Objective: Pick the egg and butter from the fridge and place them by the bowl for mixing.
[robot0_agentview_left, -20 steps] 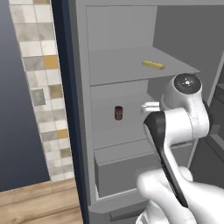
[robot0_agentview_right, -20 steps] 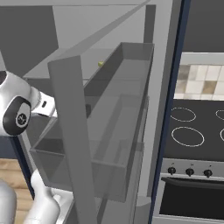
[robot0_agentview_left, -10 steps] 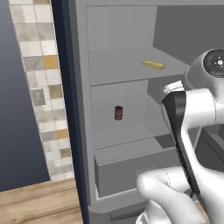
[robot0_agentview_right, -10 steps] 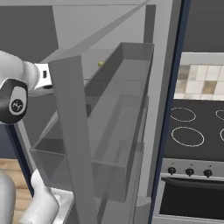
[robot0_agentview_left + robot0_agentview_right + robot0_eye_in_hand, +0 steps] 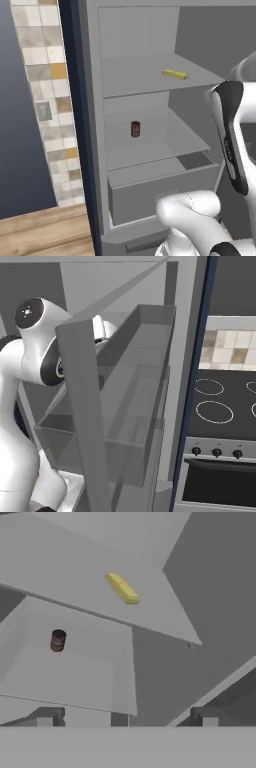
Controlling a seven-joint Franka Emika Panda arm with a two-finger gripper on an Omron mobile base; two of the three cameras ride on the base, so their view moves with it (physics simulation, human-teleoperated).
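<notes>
The fridge stands open, its light grey interior exposed. The butter is seen lying flat on the upper shelf, around the middle of that shelf's depth. A small dark red can stands upright on the shelf below, about mid-depth and well apart from the butter. The egg and the bowl cannot be located from these views.

In the hand view the gripper is directed into the fridge with the jaws spread wide and nothing between them; the butter appears above the gripper's line, on the shelf over the can. The step in hand is judged to be the approach to the butter; no item has yet been collected.

Risks noted:
- The butter is thin and flat, so a grasp taken too high may slip off, or the stick may be pushed toward the back of the shelf.
- The front edge of the upper shelf may be struck by the fingertips if the approach is made too low.
- The door bins stand close beside the arm, so a wide swing could cause a collision.
</notes>
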